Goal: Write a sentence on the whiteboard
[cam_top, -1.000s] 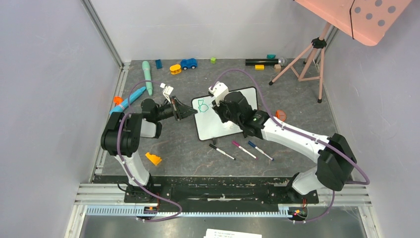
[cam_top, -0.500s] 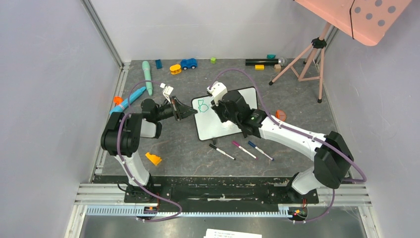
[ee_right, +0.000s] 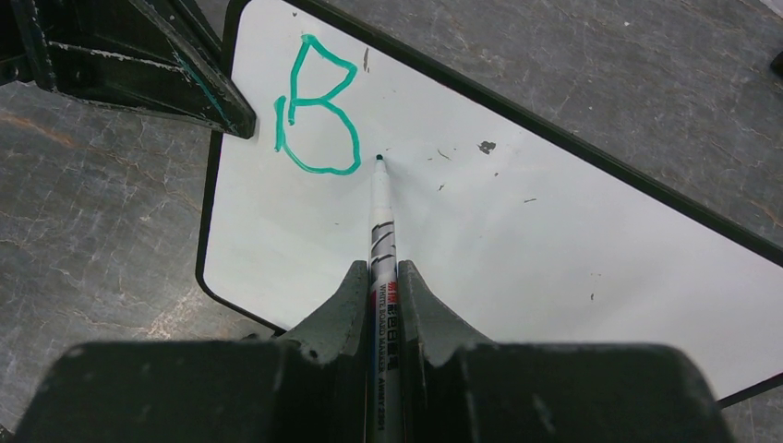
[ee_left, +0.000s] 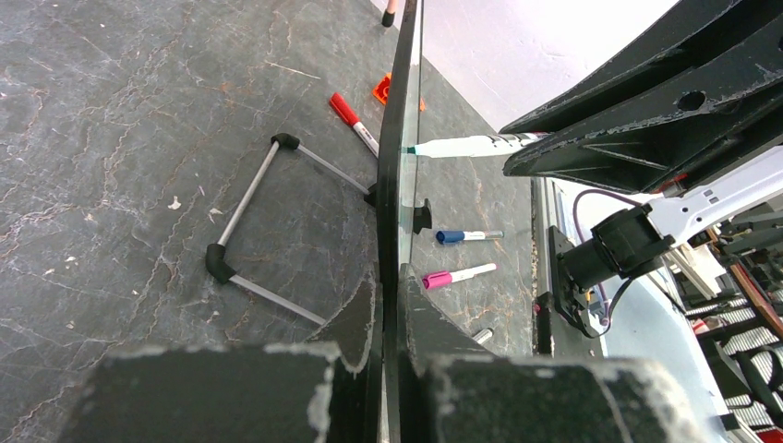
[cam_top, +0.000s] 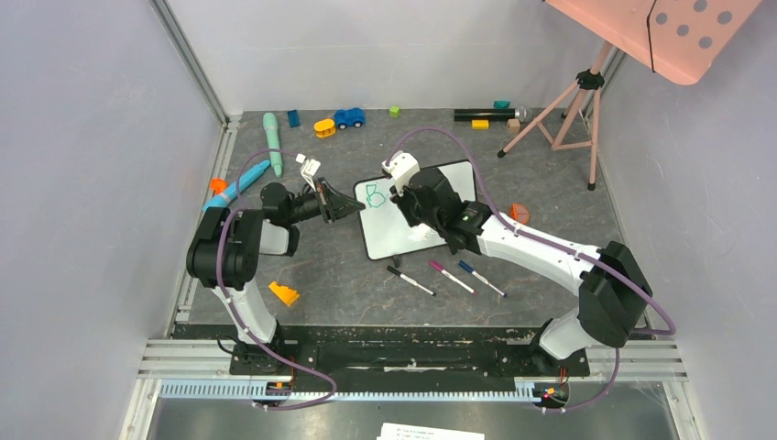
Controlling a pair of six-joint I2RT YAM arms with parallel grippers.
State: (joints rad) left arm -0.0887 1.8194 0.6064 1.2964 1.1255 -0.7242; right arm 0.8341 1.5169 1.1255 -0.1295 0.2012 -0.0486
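Observation:
The whiteboard (cam_top: 392, 234) stands tilted on the table's middle; in the left wrist view it shows edge-on (ee_left: 399, 138). My left gripper (cam_top: 353, 206) (ee_left: 395, 288) is shut on its left edge. My right gripper (cam_top: 405, 198) (ee_right: 379, 272) is shut on a whiteboard marker (ee_right: 381, 217). The marker's teal tip touches the board (ee_right: 554, 240) just right of a teal "B" (ee_right: 319, 111). That letter (cam_top: 374, 194) is all of the sentence that shows. The marker also shows in the left wrist view (ee_left: 462, 146).
Black (cam_top: 410, 280), magenta (cam_top: 452, 276) and blue (cam_top: 481, 278) markers lie in front of the board. An orange wedge (cam_top: 284, 293) lies at front left. Toys line the back. A tripod (cam_top: 573, 105) carries a pink dotted panel (cam_top: 673, 32) at back right.
My right gripper with the marker has barely moved. The left arm and the board have not moved.

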